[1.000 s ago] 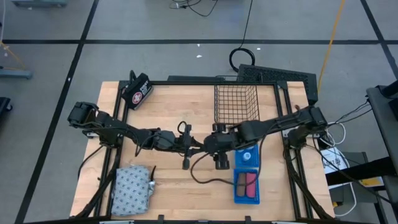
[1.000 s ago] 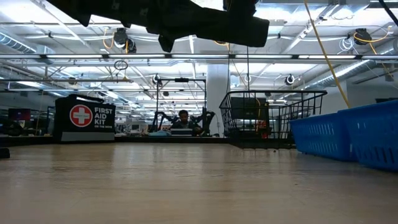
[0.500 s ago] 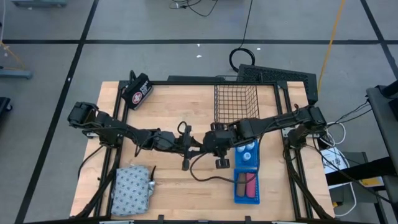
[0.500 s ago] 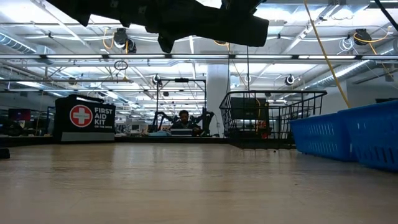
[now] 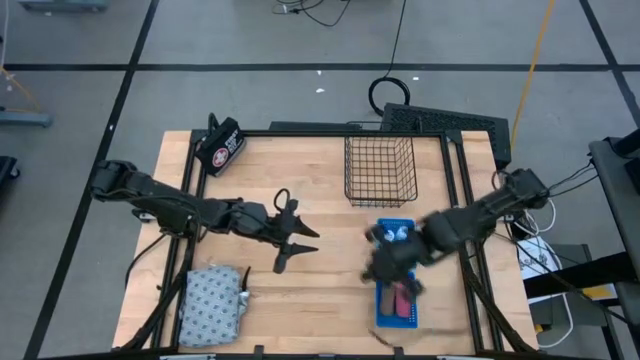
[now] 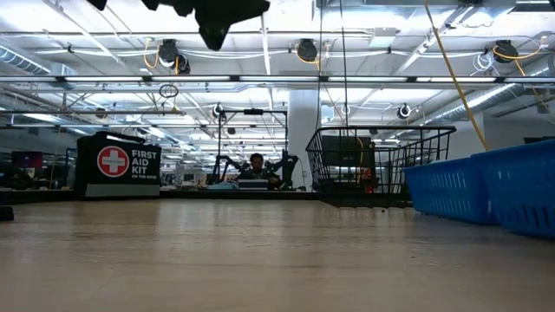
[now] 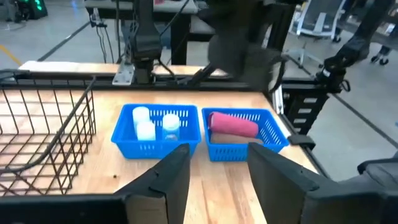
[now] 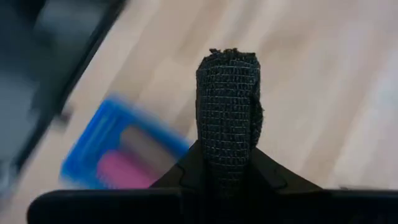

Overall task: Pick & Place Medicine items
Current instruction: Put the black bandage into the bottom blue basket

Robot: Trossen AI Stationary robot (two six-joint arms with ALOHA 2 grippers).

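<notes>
Gripping a black, woven, finger-sized roll (image 8: 229, 112) upright between clenched fingers, the right gripper (image 5: 385, 262) hangs over the near flat blue plastic tray (image 5: 385, 312) holding the pink piece (image 7: 232, 124). Left of it, the left gripper (image 5: 298, 243) hovers mid-table, fingers parted, empty. The far blue tray (image 7: 157, 132) holds three white round bottles (image 7: 145, 129).

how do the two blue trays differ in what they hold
The tray nearer the wire basket holds small white round bottles, standing upright. The tray beside it holds oblong pieces lying flat, a pink one and a brown one next to it. Both are small blue slotted plastic trays, side by side on the wooden table.
</notes>
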